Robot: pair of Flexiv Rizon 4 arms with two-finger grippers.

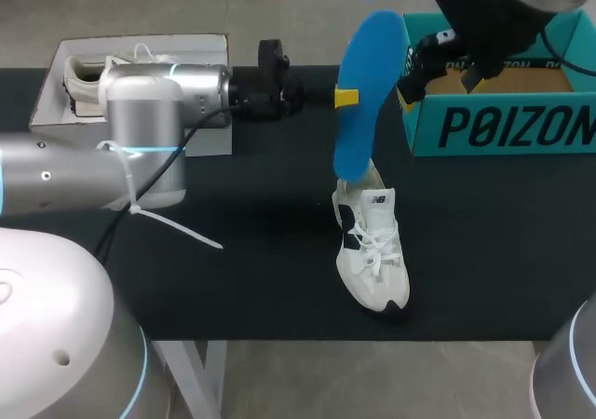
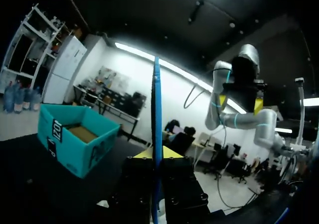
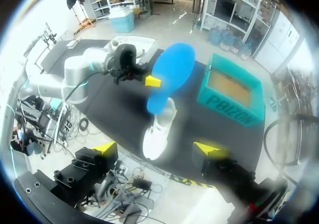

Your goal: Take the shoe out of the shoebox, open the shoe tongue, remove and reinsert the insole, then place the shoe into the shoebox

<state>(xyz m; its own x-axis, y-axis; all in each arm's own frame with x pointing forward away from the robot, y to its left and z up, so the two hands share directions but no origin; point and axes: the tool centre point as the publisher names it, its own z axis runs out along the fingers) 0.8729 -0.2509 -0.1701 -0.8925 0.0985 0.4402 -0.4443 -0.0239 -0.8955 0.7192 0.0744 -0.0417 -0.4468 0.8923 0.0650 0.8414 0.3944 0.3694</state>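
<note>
Insole [image 1: 368,74] held over the shoe [image 1: 372,251]
Left jaws clamp its edge, right jaws apart; pushed in crooked, it may fold or slip.

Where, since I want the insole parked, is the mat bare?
Bare: right of the shoe, in front of the shoebox; left of the shoe, in front of the white box. Crowded: above the shoe's heel, where the left end effector holds the insole.

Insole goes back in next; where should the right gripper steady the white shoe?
Likely the white shoe across its forefoot, from above: it stands on its sole, and the blue insole hangs over its heel opening, leaving the toe end clear.
</note>
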